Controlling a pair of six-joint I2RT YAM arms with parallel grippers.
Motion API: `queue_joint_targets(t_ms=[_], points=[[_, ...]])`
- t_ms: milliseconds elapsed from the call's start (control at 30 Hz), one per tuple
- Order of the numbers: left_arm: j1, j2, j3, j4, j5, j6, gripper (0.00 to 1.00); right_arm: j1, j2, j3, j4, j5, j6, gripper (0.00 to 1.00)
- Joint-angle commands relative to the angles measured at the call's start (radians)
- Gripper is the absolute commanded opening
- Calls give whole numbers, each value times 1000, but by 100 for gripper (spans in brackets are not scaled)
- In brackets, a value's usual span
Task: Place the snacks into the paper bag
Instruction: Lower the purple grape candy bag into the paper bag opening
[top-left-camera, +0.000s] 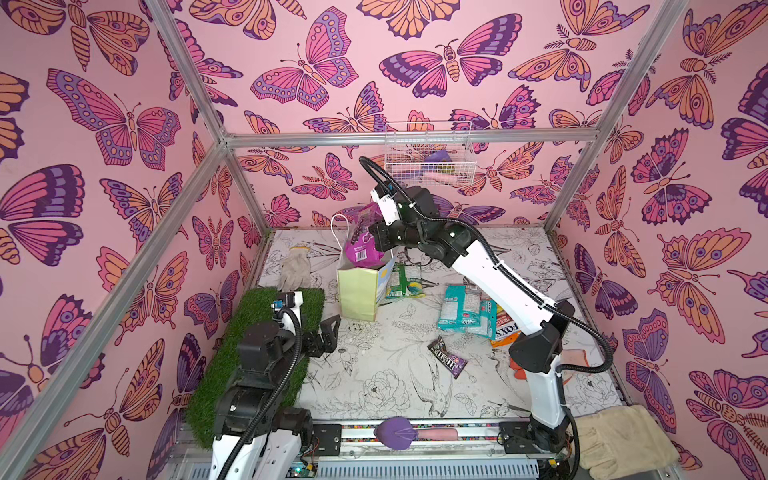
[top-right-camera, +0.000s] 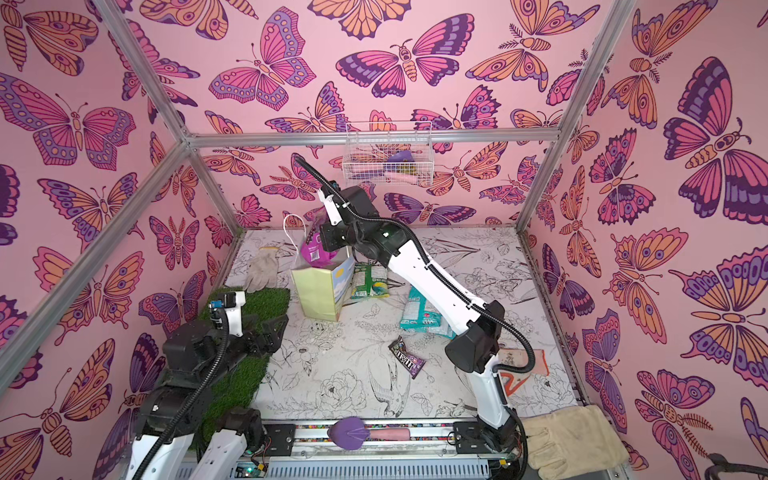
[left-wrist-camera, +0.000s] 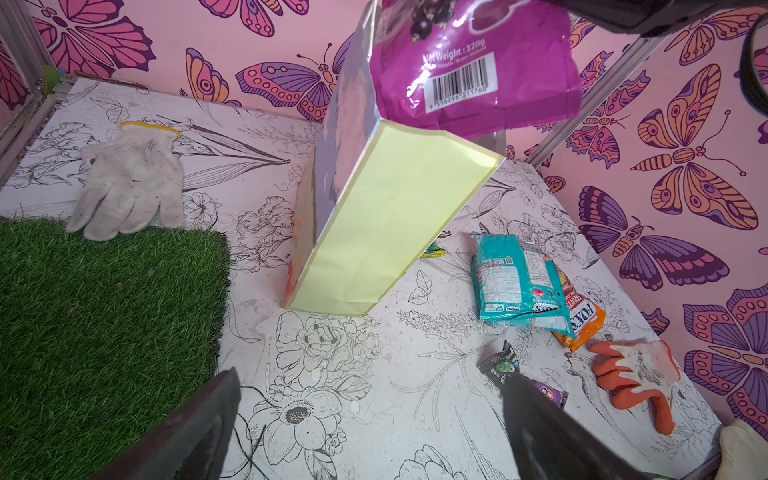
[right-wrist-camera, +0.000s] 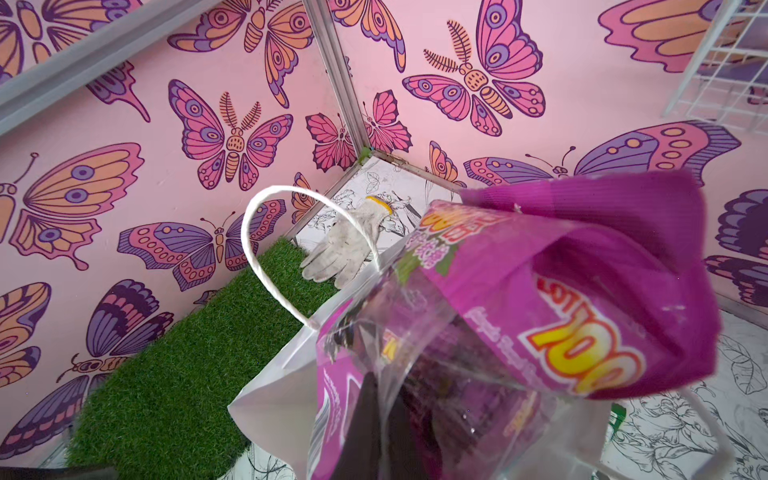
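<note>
Right, your right gripper (top-left-camera: 379, 239) is clamped tight on the purple grape pouch (top-left-camera: 360, 243), pinching it near its crumpled top. The pouch hangs with its long axis close to vertical, barcode end down, directly over the paper bag (top-left-camera: 358, 296). Its lower end is right at the open mouth, so straight down looks like your line. The bag stands upright towards the back edge of the surface, left of the middle. The pouch is glossy magenta with a clear window. Your left gripper (top-left-camera: 326, 334) is spread wide and empty, low at the front-left beside the grass mat (top-left-camera: 253, 332). The green packets (top-left-camera: 405, 282), teal packets (top-left-camera: 463, 309), Fox's bag (top-left-camera: 505, 332) and M&M's (top-left-camera: 448, 356) lie on the surface, right of the bag.
</note>
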Motion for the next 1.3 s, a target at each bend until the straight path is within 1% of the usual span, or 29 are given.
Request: queue_joint_targets(t_ms=[0, 567, 1267], points=[[-4, -4, -14, -15, -7, 13, 100, 12, -18, 37, 75, 17, -39, 0], [-3, -7, -13, -16, -5, 12, 100, 19, -13, -9, 63, 17, -44, 0], [-3, -8, -13, -16, -7, 13, 99, 25, 7, -11, 55, 23, -36, 0]])
